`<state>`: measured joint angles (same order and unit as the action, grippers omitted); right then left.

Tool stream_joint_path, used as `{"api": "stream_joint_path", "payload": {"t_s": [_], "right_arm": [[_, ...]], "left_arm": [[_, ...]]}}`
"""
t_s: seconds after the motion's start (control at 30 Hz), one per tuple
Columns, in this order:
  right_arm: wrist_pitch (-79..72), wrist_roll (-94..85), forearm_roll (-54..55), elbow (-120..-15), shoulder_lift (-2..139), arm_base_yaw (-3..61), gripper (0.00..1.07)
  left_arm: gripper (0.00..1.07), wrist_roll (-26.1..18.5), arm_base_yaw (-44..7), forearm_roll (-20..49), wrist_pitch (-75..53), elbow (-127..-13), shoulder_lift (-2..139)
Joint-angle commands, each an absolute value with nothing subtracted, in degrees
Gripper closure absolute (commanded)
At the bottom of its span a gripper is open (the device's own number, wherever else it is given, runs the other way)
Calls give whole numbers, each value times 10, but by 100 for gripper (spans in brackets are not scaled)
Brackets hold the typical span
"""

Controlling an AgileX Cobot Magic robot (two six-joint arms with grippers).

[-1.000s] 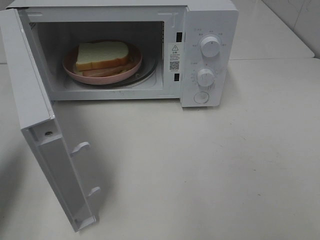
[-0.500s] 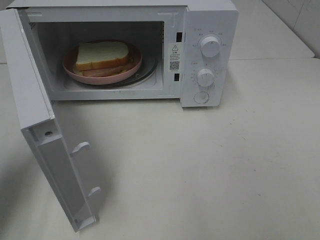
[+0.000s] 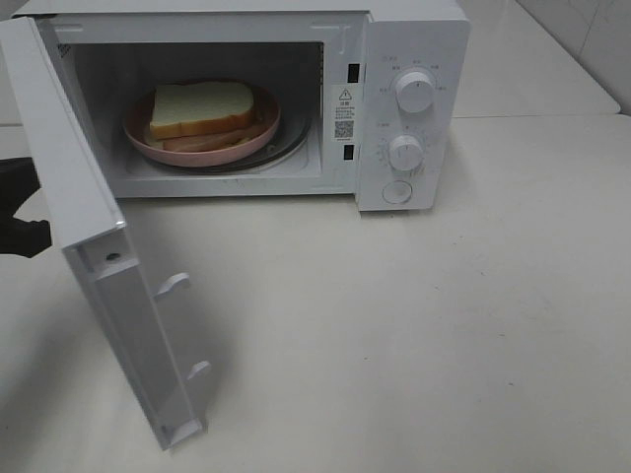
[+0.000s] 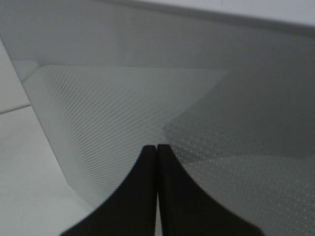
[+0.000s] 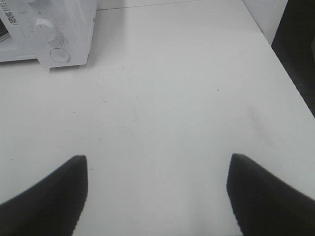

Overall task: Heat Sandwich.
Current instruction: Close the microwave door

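Loading done, judging by the sandwich [image 3: 202, 108] already inside the microwave [image 3: 414, 49], on the plate [image 3: 212, 155] at the middle of the cavity. Left to do: shutting the door [image 3: 128, 335], hanging partly open on its left hinge; then setting the dials [image 3: 415, 91] and starting the heat.

Seems to be at the door-closing step. Left arm [image 3: 20, 212] just behind the door's outer face. Left jaws pressed together with nothing between them, tips right up at the dotted window [image 4: 123, 108]; touching it or just short, cannot tell. Right jaws spread wide and empty, hovering over bare table [image 5: 172, 88], well apart from the microwave's front corner. Roughly midway through, then: food in, no sign of heating begun.

As for the sandwich: pale yellow square bread, seemingly two slices stacked, the top one slightly askew. Reddish-brown sausage strip [image 3: 212, 138] along the front edge, beside the bread and on the plate. Looks dry, flat and stable. Well within the plate's rim, clear of the cavity walls and of the door's swing.
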<state>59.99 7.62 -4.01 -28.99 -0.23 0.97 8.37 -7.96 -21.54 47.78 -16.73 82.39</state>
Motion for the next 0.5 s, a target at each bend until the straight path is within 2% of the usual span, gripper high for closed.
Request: {"api": "stream_joint_path", "payload": {"t_s": [0.03, 0.17, 0.3, 0.5], "right_arm": [[596, 77, -39, -290, -18, 7, 32], [596, 77, -39, -290, -18, 7, 32], [596, 77, -39, -290, -18, 7, 32], [596, 77, -39, -290, -18, 7, 32]], "left_arm": [[107, 74, -111, -186, 519, -174, 849], [107, 69, -133, -168, 527, -177, 860], [107, 32, -183, -102, 523, -191, 877], [107, 19, -230, -64, 522, -219, 898]]}}
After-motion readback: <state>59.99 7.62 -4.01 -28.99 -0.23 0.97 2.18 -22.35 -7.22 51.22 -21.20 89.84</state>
